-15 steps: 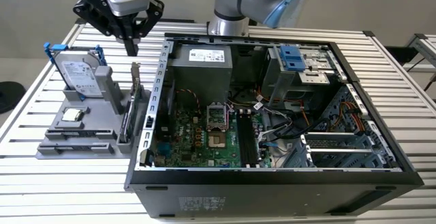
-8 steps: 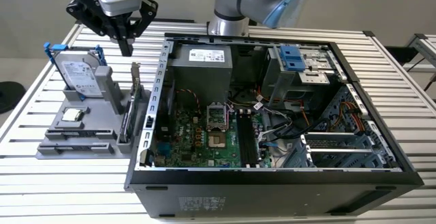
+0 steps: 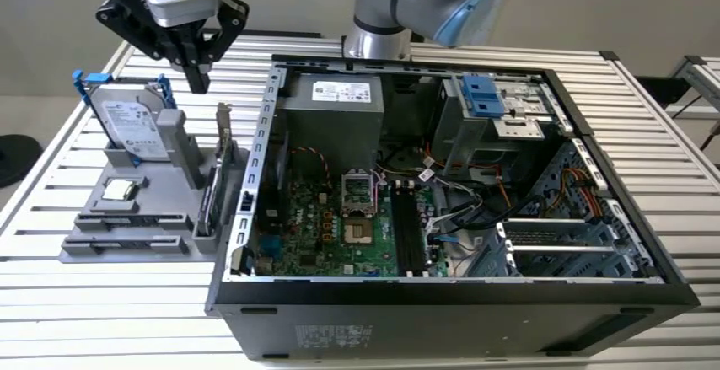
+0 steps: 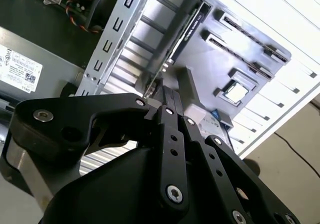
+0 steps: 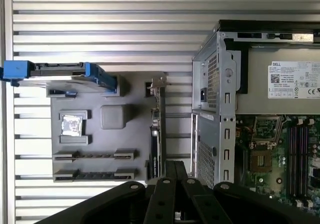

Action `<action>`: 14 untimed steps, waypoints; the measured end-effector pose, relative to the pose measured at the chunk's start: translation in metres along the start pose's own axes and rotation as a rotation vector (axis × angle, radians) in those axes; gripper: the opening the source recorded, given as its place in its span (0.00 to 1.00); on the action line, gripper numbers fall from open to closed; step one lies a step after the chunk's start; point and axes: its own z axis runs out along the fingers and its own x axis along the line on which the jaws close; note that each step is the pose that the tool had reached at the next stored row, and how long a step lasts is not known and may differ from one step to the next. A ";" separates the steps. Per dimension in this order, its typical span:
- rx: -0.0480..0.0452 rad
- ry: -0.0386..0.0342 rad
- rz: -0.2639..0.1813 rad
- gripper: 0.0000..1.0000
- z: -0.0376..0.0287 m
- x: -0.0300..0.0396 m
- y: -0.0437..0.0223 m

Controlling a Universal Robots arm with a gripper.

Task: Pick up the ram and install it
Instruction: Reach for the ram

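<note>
Ram [image 5: 95,155], thin stick edge-up in matte grey holder [image 5: 135,134]; black angular gripper [image 3: 201,86] pressed together, empty

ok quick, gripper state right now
gripper: fingers closed together, holding nothing, above the grey tray

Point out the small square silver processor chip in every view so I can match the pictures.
Exterior view: the processor chip lies on the grey holder, at the exterior view's left, next to the hard drive.
Second wrist view: chip seated on the holder, next to two long slots.
First wrist view: chip on the holder, between hard drive and slots.
Shared landmark: the grey holder.
</note>
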 end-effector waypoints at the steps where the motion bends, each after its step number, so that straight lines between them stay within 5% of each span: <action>1: 0.0000 0.0000 0.000 0.00 0.0000 0.0014 -0.0002; 14: 0.0000 0.0001 -0.002 0.00 -0.0005 0.0227 -0.0023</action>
